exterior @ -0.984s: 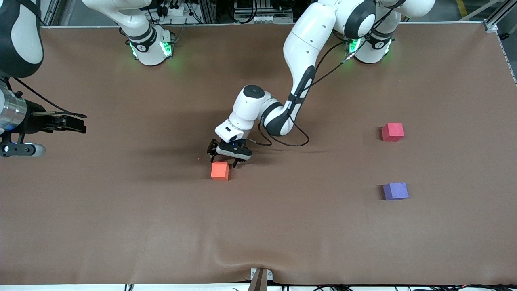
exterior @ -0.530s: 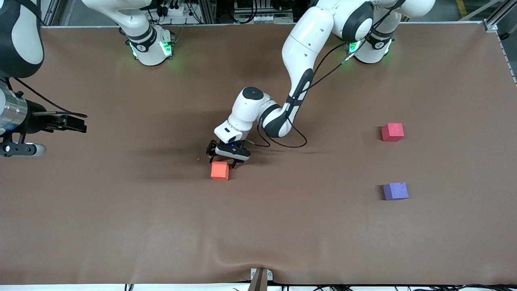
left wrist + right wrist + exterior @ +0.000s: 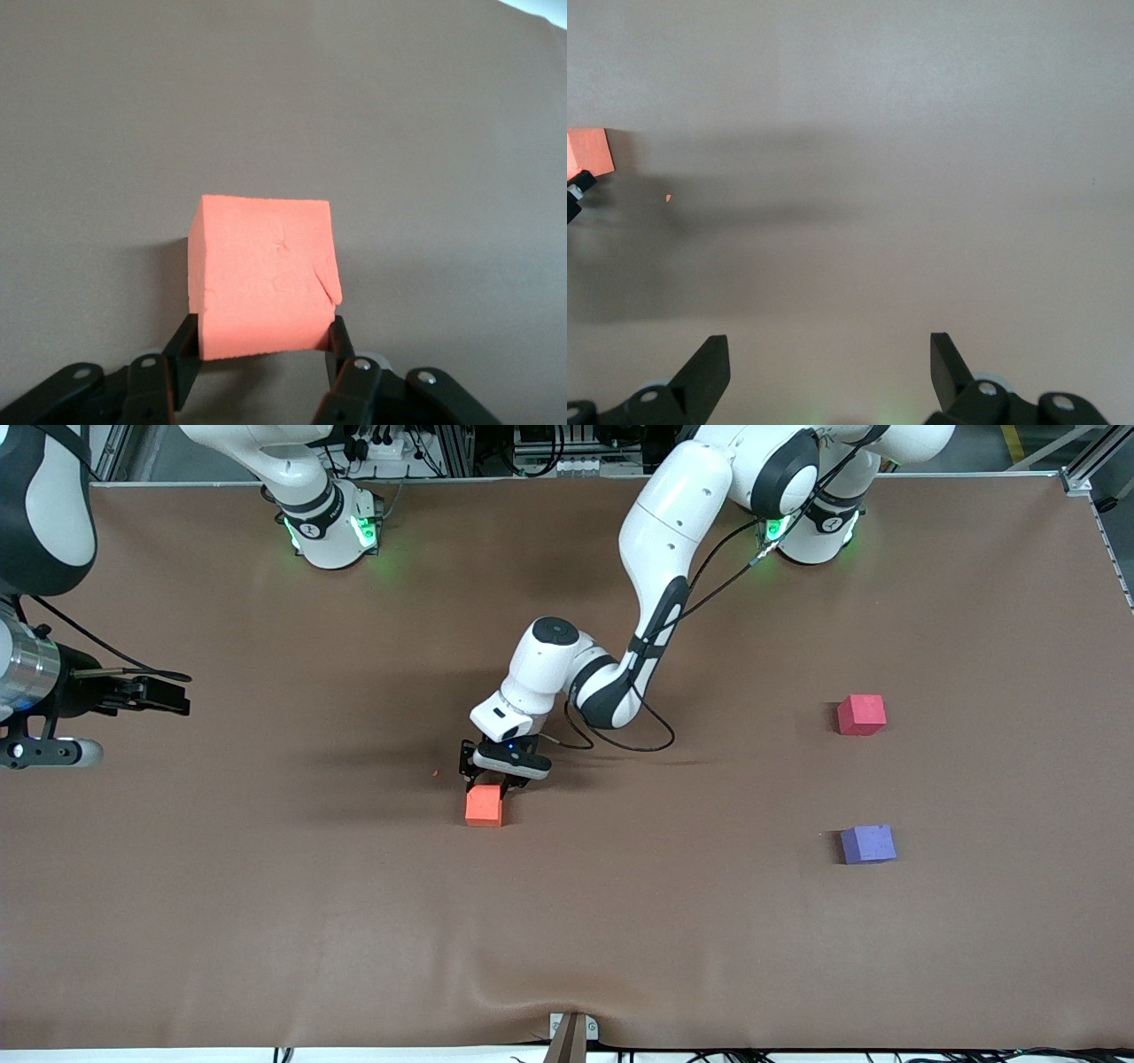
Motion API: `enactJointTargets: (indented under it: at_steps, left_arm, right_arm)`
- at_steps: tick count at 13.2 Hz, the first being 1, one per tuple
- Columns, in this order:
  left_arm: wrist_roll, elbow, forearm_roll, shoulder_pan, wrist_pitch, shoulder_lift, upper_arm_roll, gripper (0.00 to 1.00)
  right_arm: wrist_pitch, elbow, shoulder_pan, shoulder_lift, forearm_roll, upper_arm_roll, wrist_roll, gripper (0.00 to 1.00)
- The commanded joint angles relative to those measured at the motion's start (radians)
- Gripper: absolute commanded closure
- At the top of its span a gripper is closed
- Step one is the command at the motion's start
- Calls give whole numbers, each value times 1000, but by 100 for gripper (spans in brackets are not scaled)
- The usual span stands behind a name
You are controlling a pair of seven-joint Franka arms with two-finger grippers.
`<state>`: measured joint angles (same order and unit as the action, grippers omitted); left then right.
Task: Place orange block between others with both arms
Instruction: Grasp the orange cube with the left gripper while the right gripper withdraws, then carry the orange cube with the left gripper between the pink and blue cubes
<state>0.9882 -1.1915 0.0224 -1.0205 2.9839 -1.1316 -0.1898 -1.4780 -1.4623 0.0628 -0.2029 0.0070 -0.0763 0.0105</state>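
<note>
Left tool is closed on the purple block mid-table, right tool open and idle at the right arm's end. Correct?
Not quite: the left tool is closing on the orange block, not the purple one, as the left wrist view shows. The right tool is open and waiting, as stated.

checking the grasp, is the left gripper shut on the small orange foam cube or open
Neither yet, still closing on it. In the left wrist view both fingers of the left gripper close in on the small orange foam cube from opposite sides.

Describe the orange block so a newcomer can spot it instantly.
Near the middle of the brown table, follow the left arm down to the left gripper. The orange block sits between its fingers, the only orange cube, well apart from the red-pink cube and purple cube.
</note>
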Motion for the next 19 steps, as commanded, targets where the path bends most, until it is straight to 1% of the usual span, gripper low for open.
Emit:
enactJointTargets:
  at_steps: [1,4,7,9,10,12,13,15,17,18,19]
  left_arm:
    - [64,20,-13,-9,13,-1,-19,100]
    - [79,-22,1,3,3,70,-16,100]
    - [92,-133,1,43,-42,176,-16,100]
    - [80,-213,-2,88,-106,264,-16,100]
    - [70,-246,-5,120,-147,304,-14,100]
    - [56,-301,-7,148,-209,372,-14,100]
    - [41,-345,-9,167,-227,410,-14,100]
    - [11,-495,-9,195,-232,522,-14,100]
    - [-64,-642,-10,241,-233,625,-14,100]
    - [-107,-687,-10,261,-238,656,-14,100]
    - [-123,-706,-10,275,-265,674,-14,100]
  right_arm:
    - [1,-21,-21,28,-16,18,16,0]
    - [2,-24,-26,28,-16,20,14,0]
    - [2,-18,-24,34,-13,20,14,0]
    - [10,-16,-24,54,-9,21,14,0]
    - [40,-13,-24,62,-7,21,13,0]
    - [88,13,-24,77,-7,21,9,0]
    - [103,28,-24,82,-9,21,11,0]
    - [145,72,-23,83,-9,21,10,0]
    - [153,85,-21,88,-7,23,8,0]
    - [153,86,-23,88,-7,21,8,0]
    - [153,86,-23,86,-10,21,9,0]
